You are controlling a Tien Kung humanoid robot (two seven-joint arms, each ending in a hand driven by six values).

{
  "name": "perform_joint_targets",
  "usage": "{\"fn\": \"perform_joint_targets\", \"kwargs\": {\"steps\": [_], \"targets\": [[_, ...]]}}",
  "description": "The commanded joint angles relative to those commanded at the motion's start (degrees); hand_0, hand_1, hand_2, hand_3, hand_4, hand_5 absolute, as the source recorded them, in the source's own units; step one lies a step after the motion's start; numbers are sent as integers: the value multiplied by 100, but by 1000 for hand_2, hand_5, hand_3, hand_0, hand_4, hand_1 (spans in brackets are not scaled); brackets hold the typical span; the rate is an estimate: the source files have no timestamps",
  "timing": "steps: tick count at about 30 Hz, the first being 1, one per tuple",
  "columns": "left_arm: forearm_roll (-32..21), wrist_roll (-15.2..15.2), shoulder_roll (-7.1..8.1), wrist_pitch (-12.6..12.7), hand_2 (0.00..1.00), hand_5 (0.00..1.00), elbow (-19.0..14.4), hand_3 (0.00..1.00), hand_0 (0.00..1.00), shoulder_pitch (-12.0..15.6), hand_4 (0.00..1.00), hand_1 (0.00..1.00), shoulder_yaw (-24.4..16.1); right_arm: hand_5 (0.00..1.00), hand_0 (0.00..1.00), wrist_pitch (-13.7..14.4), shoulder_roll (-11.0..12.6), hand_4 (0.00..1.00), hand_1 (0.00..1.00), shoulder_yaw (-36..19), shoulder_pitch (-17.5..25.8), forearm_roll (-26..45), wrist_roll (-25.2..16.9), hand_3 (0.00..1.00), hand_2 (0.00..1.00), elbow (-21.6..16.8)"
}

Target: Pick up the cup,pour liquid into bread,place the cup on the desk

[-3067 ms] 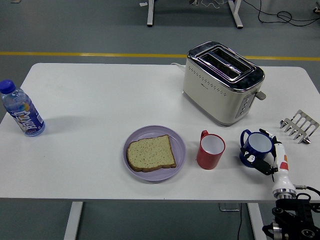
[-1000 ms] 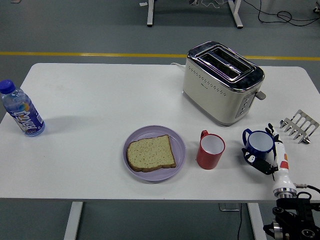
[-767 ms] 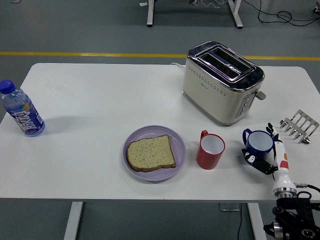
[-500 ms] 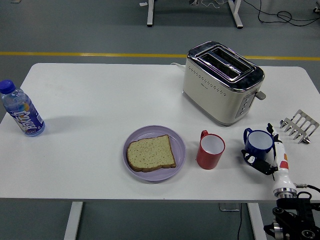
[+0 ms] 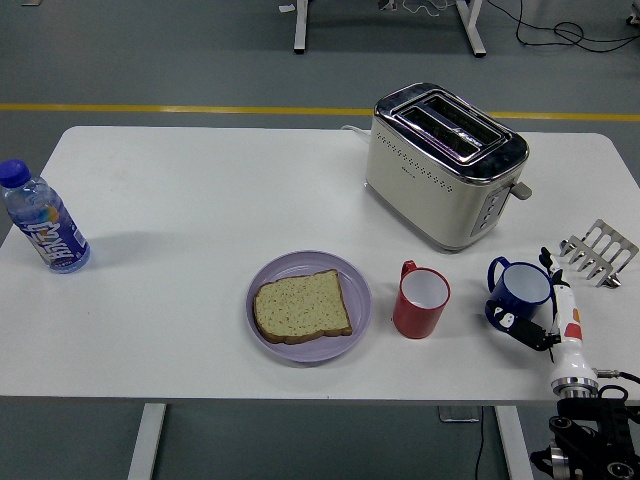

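A blue cup (image 5: 518, 291) with a white inside stands upright at the table's right front. My right hand (image 5: 535, 305) comes up from the lower right corner, its black fingers curled round the cup's right and front sides. A red cup (image 5: 421, 300) stands to the left of it, handle pointing away from me. Further left, a slice of brown bread (image 5: 301, 307) lies flat on a purple plate (image 5: 356, 285). My left arm is out of the picture.
A cream and chrome toaster (image 5: 442, 165) stands behind the cups. A metal toast rack (image 5: 598, 252) sits at the right edge, close behind my hand. A blue-capped bottle (image 5: 45, 222) stands at the far left edge.
My right hand and the blue cup have shifted a little to the right and away from the red cup. Everything else is where it was.
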State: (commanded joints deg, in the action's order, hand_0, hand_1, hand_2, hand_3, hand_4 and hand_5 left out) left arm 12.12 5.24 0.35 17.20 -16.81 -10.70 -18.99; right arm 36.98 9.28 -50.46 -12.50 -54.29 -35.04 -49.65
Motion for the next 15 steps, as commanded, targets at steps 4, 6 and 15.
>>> {"fn": "perform_joint_targets", "kwargs": {"steps": [4,6,15], "targets": [[17,7,-2,-1,694,998,1,551,684,8,253,690,-11,2,952,0,9,951,849,-52,34,-41,10,998,979,-40],[37,13,-2,-3,694,998,1,551,684,15,253,690,-21,2,952,0,12,951,849,-108,68,-73,21,998,979,-73],[-14,-9,4,-8,695,998,0,550,684,19,253,690,13,2,961,-16,61,958,853,-335,195,-210,74,998,985,-255]]}}
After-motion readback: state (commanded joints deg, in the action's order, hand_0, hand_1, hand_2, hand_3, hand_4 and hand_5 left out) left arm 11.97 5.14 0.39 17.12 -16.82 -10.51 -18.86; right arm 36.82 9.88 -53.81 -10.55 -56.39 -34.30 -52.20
